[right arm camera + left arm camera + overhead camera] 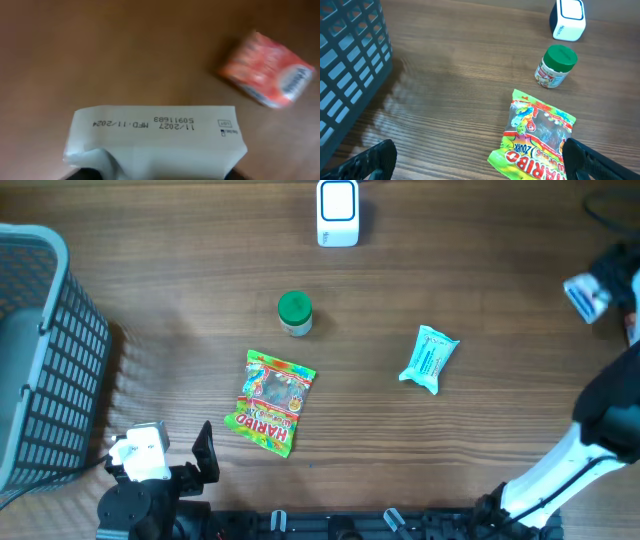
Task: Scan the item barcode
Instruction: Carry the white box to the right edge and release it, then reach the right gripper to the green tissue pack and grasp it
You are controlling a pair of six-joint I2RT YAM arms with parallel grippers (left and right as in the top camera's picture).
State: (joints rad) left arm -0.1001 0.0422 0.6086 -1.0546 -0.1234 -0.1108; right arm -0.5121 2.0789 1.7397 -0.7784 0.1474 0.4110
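**Overhead:** The left arm [130, 505] is seen folded low at the table's [480, 260] near-left corner, just beside a grey basket [40, 350]. The left gripper [165, 452] is spread wide and nothing is held. The right arm [590, 450] is stretched from the near edge up along the right side. The right gripper [603, 283] is set at the frame's border with a white pack [583, 296] at its tip. A scanner [338, 212] stands at the far edge, well apart from the pack. A green-lidded jar [295, 313], a sweets bag [270, 402] and a blue packet [430, 358] lie apart from each other on the open wood between.

**Left wrist:** 2 fingers [365, 162] are shown at the bottom corners, far apart. The sweets bag lies by the right one, the basket wall rises at left, and bare wood is left between.

**Right wrist:** The white pack fills the lower frame, its printed date towards the lens. The jaws are all but hidden, so it cannot be told whether the pack is clamped or loose. A blurred orange packet [267, 70] lies on the table, apart from the pack.
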